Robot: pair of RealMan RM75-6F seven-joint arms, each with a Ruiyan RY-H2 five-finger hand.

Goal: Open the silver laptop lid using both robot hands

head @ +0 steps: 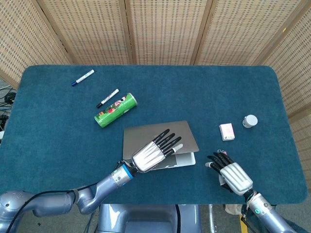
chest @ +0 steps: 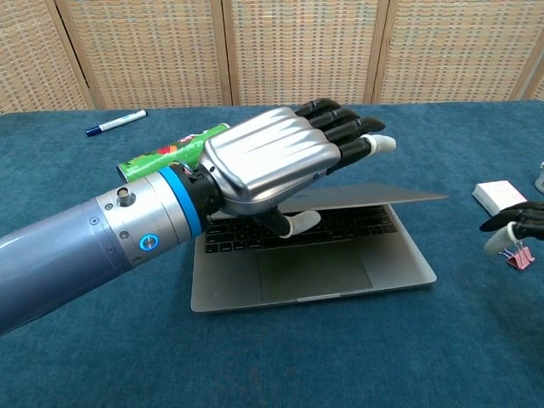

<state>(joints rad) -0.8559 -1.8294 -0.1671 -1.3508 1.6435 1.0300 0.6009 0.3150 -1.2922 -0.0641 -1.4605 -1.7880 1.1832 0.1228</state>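
Left hand (chest: 276, 157) fingers lie over the silver laptop (chest: 310, 255) lid, thumb beneath its edge, holding it part-raised at the bench (head: 204, 92) near middle. Right hand (head: 232, 174), fingers half-curled and holding nothing, hovers right of it.

The left hand (chest: 272, 157) grips the raised lid of the half-open laptop (chest: 314, 272); right hand's fingers (chest: 520, 219) show at the edge.

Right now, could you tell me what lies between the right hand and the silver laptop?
Nothing: in the head view only bare blue cloth separates the right hand from the silver laptop. The pink binder clip sits by that hand, not between.
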